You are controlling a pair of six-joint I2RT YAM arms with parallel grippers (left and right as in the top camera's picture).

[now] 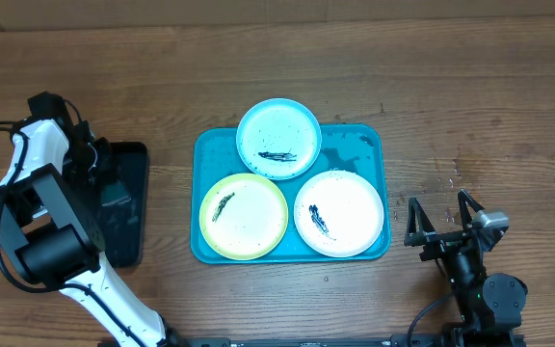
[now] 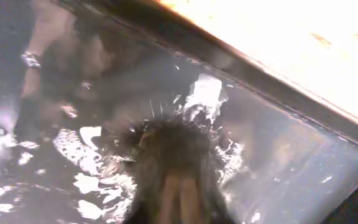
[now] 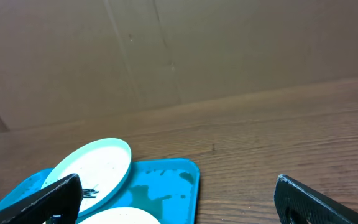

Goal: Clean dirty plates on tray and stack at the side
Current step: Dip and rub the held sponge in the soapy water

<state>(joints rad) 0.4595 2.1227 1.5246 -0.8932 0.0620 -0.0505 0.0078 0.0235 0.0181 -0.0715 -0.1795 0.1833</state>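
Observation:
Three dirty plates lie on the turquoise tray [image 1: 362,145]: a light-blue-rimmed plate [image 1: 277,138] at the back, a yellow-green-rimmed plate [image 1: 244,216] front left, and a white plate [image 1: 339,213] front right. Each has a dark smear. My left gripper [image 1: 105,181] is down in the black tray; its fingers are hidden, and a dark bristly scrubber [image 2: 176,158] sits between them against the wet floor. My right gripper [image 1: 439,210] is open and empty above the table right of the tray. The right wrist view [image 3: 179,205] shows the light-blue plate [image 3: 98,165], the tray [image 3: 166,180] and the white plate's edge [image 3: 126,216].
A smaller black tray [image 1: 131,231] holding water [image 2: 278,143] stands left of the turquoise tray. Water puddles lie on the turquoise tray's back right corner [image 1: 350,154]. Drops spot the wood [image 1: 446,173] to its right. A cardboard wall [image 3: 166,50] closes the back.

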